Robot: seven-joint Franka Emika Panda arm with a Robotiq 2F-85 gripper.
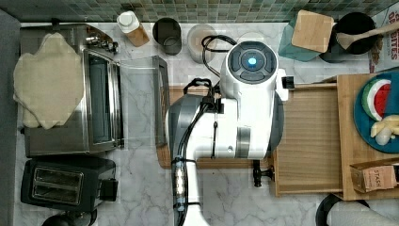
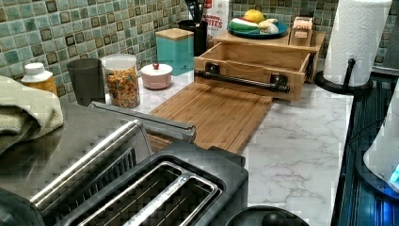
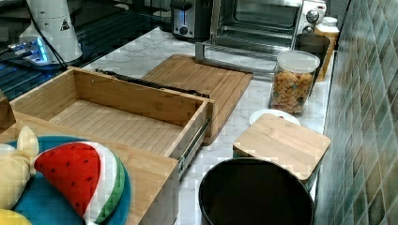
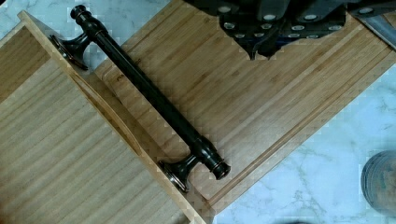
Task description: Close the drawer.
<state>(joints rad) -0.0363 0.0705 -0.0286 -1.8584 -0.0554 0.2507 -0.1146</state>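
The drawer [image 1: 308,141] stands pulled out of its wooden cabinet [image 1: 350,136], with its light-wood bottom [image 3: 117,124] bare. A dark metal bar handle [image 4: 149,95] runs across its front wall [image 2: 249,70]; the left view shows this handle [image 2: 240,80] too. My gripper [image 4: 264,42] hangs above the cutting board [image 4: 261,102], in front of the handle and apart from it. In the top view the white arm [image 1: 244,103] hides the drawer's front and most of the board.
A toaster oven [image 1: 94,103] with its glass door folded down lies beyond the board [image 2: 216,113]. A black toaster [image 1: 66,181] sits beside it. Jars and canisters [image 2: 121,80] line the tiled wall. A plate of toy food [image 1: 376,108] rests on the cabinet top; a paper towel roll [image 2: 357,37] stands near it.
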